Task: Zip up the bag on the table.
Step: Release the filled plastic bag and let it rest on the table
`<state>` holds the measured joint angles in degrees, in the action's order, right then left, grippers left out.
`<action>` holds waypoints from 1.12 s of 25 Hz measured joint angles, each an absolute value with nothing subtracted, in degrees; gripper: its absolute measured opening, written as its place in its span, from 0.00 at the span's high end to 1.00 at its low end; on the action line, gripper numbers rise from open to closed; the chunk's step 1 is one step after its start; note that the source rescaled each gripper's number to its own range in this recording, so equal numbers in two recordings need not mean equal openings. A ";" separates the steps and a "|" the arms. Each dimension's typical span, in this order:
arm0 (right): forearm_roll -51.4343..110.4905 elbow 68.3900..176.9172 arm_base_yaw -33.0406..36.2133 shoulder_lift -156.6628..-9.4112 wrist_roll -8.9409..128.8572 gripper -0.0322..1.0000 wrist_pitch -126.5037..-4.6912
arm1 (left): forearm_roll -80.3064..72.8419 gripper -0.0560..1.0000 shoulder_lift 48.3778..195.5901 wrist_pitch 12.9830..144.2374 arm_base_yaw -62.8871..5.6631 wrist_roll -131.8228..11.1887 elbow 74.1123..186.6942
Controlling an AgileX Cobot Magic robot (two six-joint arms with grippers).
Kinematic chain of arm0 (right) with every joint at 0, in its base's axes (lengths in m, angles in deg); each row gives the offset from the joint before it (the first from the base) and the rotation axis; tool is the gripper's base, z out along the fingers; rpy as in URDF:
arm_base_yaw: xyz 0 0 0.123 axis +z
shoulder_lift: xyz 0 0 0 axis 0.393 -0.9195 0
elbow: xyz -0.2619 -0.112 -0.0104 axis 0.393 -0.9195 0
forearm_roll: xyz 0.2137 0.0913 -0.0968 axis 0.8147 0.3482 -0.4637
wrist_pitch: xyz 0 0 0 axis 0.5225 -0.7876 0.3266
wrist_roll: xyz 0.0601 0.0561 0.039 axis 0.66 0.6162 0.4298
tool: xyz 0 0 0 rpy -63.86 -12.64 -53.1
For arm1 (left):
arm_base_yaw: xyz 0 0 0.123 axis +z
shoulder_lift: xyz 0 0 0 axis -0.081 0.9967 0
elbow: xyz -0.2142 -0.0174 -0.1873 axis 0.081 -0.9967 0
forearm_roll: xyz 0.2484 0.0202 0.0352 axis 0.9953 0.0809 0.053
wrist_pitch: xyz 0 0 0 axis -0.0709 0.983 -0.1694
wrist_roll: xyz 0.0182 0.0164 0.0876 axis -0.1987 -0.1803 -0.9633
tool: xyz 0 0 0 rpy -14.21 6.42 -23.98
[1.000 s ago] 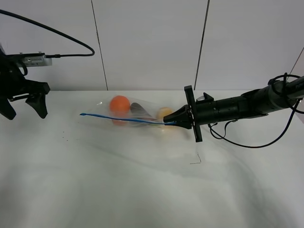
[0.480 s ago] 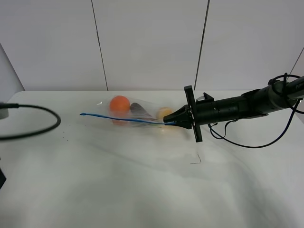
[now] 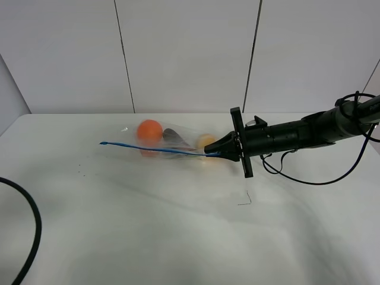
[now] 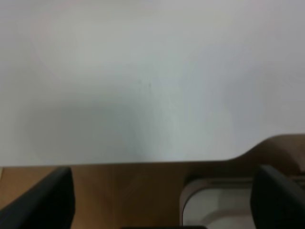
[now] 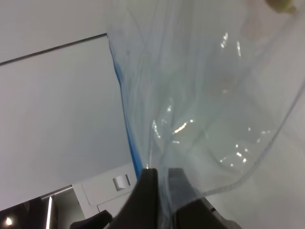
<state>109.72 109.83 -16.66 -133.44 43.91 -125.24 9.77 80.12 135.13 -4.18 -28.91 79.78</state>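
The clear bag [image 3: 178,142] lies on the white table [image 3: 178,231], with an orange [image 3: 149,129], a dark eggplant [image 3: 173,138] and a yellow pear [image 3: 205,141] showing through. Its blue zipper strip [image 3: 148,148] runs from left to right. My right gripper [image 3: 211,154] is shut on the strip's right end. The right wrist view shows the fingertips [image 5: 148,177] pinching the plastic [image 5: 200,109] beside the blue strip [image 5: 125,109]. My left gripper [image 4: 162,205] is out of the exterior view. Its fingers [image 4: 47,200] stand wide apart and empty over the table's edge [image 4: 143,160].
A black cable [image 3: 34,231] loops over the table's front left corner. A small dark thread [image 3: 246,199] lies in front of the right gripper. The right arm's cable [image 3: 314,179] hangs over the table at right. A white wall stands behind.
My left arm has left the exterior view, dropping away at the left; only its cable shows now. The right gripper and the bag have not moved.
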 joint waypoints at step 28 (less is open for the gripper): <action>109.66 109.83 -16.66 -133.44 43.91 0.97 -125.24 | 9.77 0.00 51.22 135.28 -4.18 -28.96 79.53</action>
